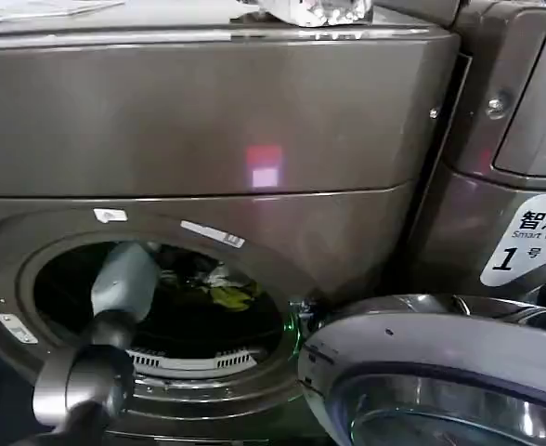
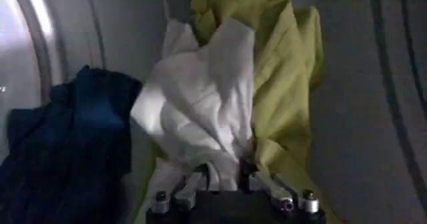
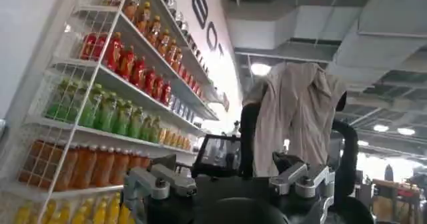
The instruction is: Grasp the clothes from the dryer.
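Note:
The dryer [image 1: 208, 121] is bronze-grey, and its round porthole [image 1: 157, 302] stands open. My left arm [image 1: 124, 279] reaches in through it. Deep inside lie the clothes [image 1: 225, 290], seen as yellow-green and white patches. In the left wrist view the pile is close: a white garment [image 2: 200, 99] in front, yellow-green fabric [image 2: 280, 65] behind it and a dark navy piece [image 2: 73, 152] to one side. My left gripper [image 2: 223, 173] is shut on the bunched edge of the white garment. My right gripper [image 3: 227, 172] is held away from the dryer, pointing into the room.
The grey-rimmed glass door [image 1: 440, 372] hangs open at the lower right, close to the porthole. A neighbouring machine [image 1: 514, 111] with a white "1" label [image 1: 524, 242] stands on the right. The right wrist view faces drink shelves [image 3: 120, 92] and a beige garment [image 3: 297, 112] on a black frame.

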Controlling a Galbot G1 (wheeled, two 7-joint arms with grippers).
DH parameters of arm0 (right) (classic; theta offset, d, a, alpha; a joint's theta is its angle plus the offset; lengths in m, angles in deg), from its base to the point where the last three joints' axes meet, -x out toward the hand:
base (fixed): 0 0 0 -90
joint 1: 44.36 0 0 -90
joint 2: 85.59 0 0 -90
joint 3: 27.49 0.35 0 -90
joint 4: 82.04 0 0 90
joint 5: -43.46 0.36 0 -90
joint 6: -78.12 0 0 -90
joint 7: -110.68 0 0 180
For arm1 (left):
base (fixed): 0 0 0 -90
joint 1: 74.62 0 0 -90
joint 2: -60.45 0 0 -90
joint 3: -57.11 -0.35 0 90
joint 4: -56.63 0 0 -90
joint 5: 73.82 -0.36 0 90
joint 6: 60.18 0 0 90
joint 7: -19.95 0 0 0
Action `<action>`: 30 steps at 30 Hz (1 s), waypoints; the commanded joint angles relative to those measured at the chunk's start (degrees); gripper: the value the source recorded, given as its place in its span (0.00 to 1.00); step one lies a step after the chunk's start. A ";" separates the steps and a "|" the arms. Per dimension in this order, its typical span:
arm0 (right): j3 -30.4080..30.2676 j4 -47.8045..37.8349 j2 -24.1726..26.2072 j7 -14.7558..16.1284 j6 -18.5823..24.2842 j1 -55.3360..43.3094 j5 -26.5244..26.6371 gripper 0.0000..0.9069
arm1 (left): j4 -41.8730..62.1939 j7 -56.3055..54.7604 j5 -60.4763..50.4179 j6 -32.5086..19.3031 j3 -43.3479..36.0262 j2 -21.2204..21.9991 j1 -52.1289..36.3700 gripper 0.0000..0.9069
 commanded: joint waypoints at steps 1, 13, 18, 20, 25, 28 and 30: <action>-0.65 0.92 -0.39 -0.67 -0.35 -0.26 0.05 1.00 | -10.90 -4.41 12.15 2.28 -0.01 -0.09 2.80 0.00; -0.94 3.55 -0.73 -2.60 -3.59 -1.01 -0.31 1.00 | -26.51 -34.29 38.93 12.53 1.20 1.69 8.79 0.00; -2.53 3.57 -0.91 -4.54 -0.16 -1.66 -0.23 1.00 | -32.71 -50.49 41.52 19.06 -0.36 4.15 11.25 0.00; -2.73 3.74 -1.15 -4.32 -0.51 -1.82 -0.18 1.00 | -36.03 -55.45 44.66 22.82 -0.59 5.29 12.72 0.00; -2.62 3.31 -0.96 -4.30 -0.24 -2.20 -0.23 1.00 | -42.07 -63.37 54.63 28.03 -0.44 7.06 15.97 0.00; -2.38 3.09 -0.76 -4.38 -0.17 -2.12 -0.12 1.00 | -43.42 -68.00 58.20 29.76 -0.31 7.89 17.09 0.00; -2.44 3.11 -0.84 -4.37 -0.13 -2.14 -0.12 1.00 | -43.70 -69.00 58.17 30.13 -0.24 8.43 17.46 0.00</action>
